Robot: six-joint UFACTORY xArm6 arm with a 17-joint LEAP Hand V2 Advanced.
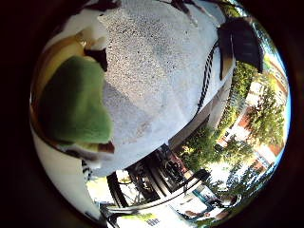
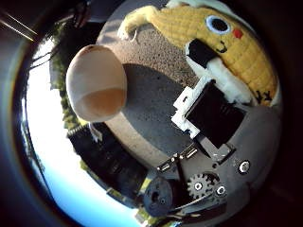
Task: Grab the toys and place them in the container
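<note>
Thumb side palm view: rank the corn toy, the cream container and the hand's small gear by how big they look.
1. Corn toy, though the hand covers part of it.
2. Cream container; nearness may skew this.
3. Gear, clearly smallest.

We see a grey, speckled stone-like table top [image 1: 156, 76] outdoors. On it lie a yellow plush corn cob toy with a stitched face [image 2: 222, 42], a cream container and a green plush piece [image 1: 76, 102].
</note>
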